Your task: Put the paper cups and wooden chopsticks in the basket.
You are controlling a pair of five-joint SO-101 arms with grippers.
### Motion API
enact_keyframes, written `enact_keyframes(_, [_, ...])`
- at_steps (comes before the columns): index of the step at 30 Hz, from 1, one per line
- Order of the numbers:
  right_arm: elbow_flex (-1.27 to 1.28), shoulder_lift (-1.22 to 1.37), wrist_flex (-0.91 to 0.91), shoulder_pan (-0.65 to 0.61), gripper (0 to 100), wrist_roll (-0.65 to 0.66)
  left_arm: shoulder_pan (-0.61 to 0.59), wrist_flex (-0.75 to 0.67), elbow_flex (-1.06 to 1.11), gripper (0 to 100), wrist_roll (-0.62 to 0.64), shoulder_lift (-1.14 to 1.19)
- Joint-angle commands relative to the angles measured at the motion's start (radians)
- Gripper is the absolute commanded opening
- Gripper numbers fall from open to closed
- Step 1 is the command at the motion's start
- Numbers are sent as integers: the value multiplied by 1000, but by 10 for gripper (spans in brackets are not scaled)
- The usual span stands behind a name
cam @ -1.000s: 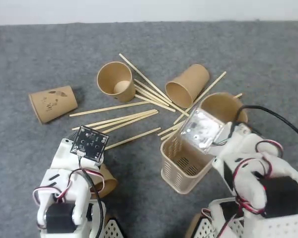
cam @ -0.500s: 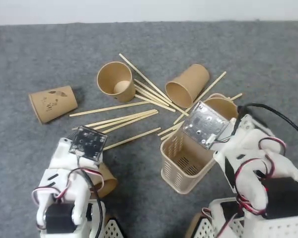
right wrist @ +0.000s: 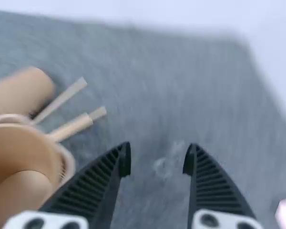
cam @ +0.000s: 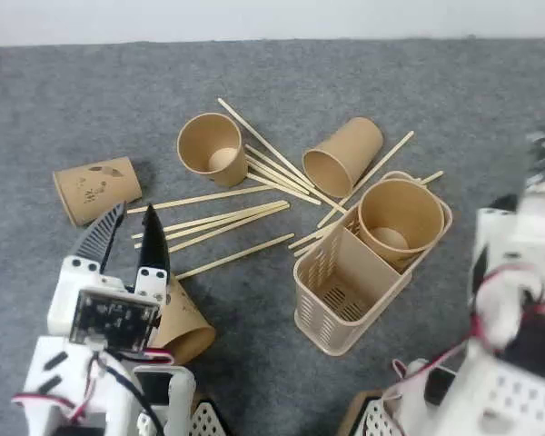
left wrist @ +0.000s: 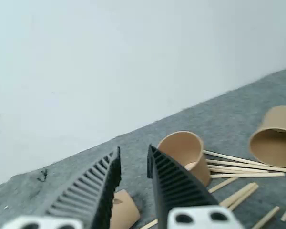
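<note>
The beige slotted basket (cam: 338, 292) stands at centre right with one paper cup (cam: 401, 216) upright in its far compartment. Three more cups lie out on the mat: one (cam: 211, 148), another on its side (cam: 343, 156), and a printed one (cam: 95, 189) at the left. A fourth cup (cam: 183, 325) lies against the left arm's base. Wooden chopsticks (cam: 220, 218) are scattered between them. My left gripper (cam: 129, 238) is open and empty, near the printed cup. My right gripper (right wrist: 157, 150) is open and empty over bare mat, beside the cup in the basket (right wrist: 19, 157).
Grey mat (cam: 436, 91) covers the table up to a white wall at the back. The right arm's body (cam: 518, 309) stands at the right edge. White perforated pieces (cam: 381, 422) sit at the front edge.
The right arm has pulled back from above the basket to the right, and a cup now shows standing in the basket. The left arm has tipped up, so its open fingers show.
</note>
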Motion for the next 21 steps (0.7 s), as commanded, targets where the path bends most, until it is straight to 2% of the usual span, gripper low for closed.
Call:
enact_keyframes(1, [124, 18, -71, 81, 192, -86, 35, 32, -188, 90, 11, 233])
enact_keyframes(7, [411, 16, -176, 94, 192, -147, 38, 54, -456, 90, 11, 644])
enact_keyframes(10, [496, 16, -229, 81, 192, -186, 89, 52, -527, 90, 9, 773])
enact_keyframes(15, [523, 16, -263, 77, 192, -204, 175, 52, -575, 90, -72, 945])
enact_keyframes(21, [519, 15, -263, 94, 196, -199, 186, 46, -585, 90, -75, 1096])
